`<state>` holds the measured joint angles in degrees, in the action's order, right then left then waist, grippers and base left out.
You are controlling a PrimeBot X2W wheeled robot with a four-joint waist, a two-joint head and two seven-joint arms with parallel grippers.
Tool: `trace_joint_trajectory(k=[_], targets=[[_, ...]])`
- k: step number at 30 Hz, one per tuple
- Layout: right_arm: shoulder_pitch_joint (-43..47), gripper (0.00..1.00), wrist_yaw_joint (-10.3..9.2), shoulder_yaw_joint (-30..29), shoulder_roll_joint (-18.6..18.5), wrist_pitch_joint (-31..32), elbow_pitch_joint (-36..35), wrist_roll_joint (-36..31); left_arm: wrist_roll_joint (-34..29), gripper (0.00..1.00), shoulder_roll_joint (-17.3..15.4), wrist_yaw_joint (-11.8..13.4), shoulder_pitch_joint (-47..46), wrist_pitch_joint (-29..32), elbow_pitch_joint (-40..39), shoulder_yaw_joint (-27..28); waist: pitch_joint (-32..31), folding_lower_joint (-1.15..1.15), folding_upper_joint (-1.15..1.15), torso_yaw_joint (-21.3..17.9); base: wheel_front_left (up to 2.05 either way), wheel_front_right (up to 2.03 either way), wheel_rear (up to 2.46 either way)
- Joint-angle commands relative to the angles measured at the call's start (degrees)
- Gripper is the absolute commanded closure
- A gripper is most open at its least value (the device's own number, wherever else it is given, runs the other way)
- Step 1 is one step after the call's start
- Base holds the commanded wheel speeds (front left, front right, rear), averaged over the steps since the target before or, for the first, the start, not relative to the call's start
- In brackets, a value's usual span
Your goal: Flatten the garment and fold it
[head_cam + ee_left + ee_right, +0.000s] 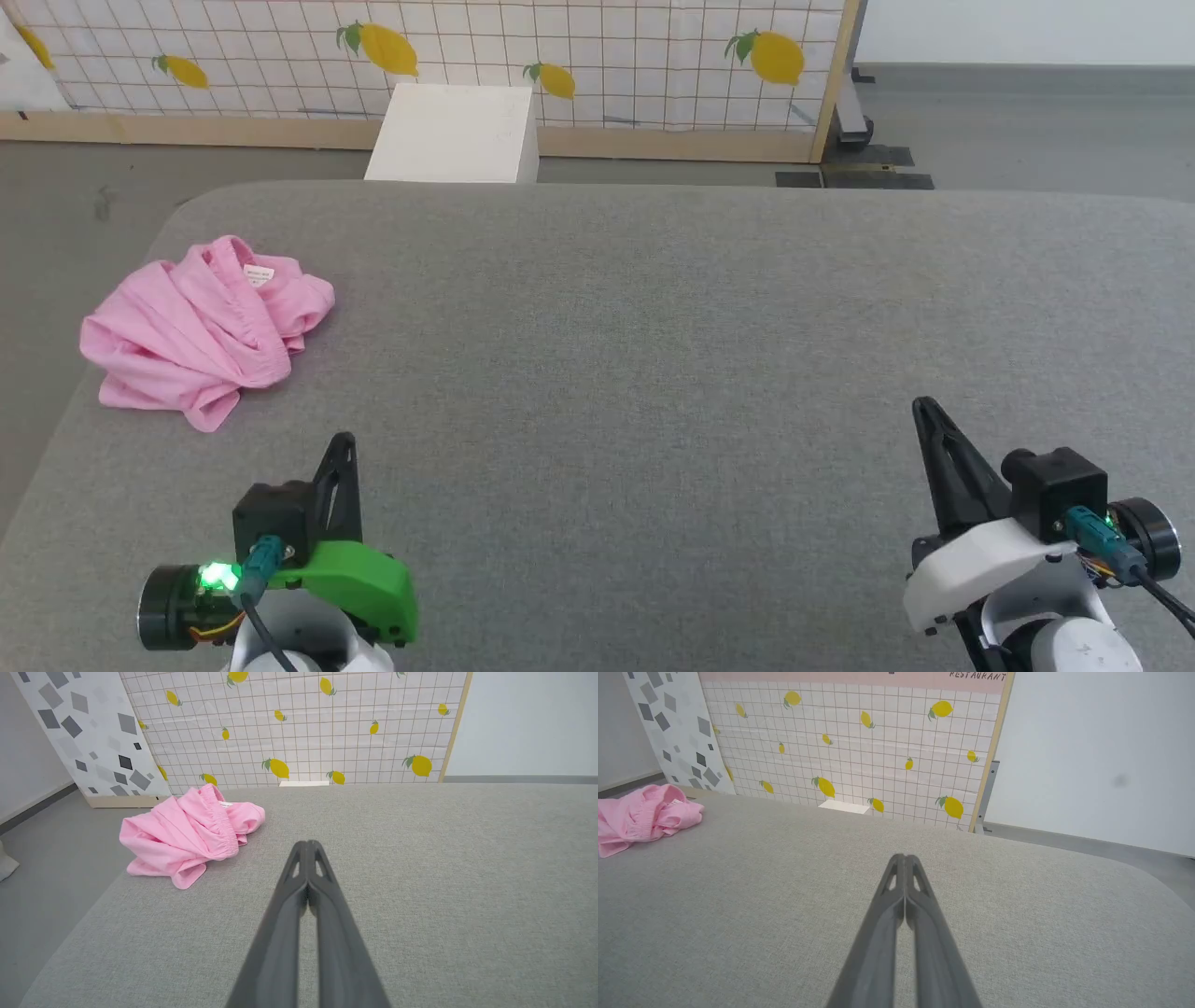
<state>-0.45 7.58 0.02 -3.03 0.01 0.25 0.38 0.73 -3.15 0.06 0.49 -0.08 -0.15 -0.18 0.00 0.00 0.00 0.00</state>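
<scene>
Head view: left tool and right tool sit parked, pinched closed and empty; crumpled light pink cotton garment lies ahead-left, unflattened.

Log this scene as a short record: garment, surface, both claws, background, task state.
item: garment, pink, crumpled in a heap, white label on top
place: near the left edge of the grey table
left: left claw shut, empty, apart from the garment
right: right claw shut, empty, over bare table
background: white box and lemon-print panel beyond the table
task state: not yet flattened or folded
</scene>
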Motion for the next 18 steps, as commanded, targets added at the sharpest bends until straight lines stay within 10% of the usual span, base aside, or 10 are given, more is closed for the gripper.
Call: trace_joint_trajectory(k=[1, 18], targets=[[0.5, 1.0, -0.09, 0.0, 0.2, 0.0, -0.2, -0.4, -0.7, 1.0, 0.3, -0.1, -0.5, 0.1, 0.1, 0.2, 0.0, 0.0, 0.0, 0.0, 0.0, 0.0, 0.0], [0.5, 1.0, -0.09, 0.0, 0.2, 0.0, -0.2, -0.4, -0.7, 1.0, 0.3, -0.1, -0.5, 0.1, 0.1, 0.2, 0.0, 0.0, 0.0, 0.0, 0.0, 0.0, 0.0]])
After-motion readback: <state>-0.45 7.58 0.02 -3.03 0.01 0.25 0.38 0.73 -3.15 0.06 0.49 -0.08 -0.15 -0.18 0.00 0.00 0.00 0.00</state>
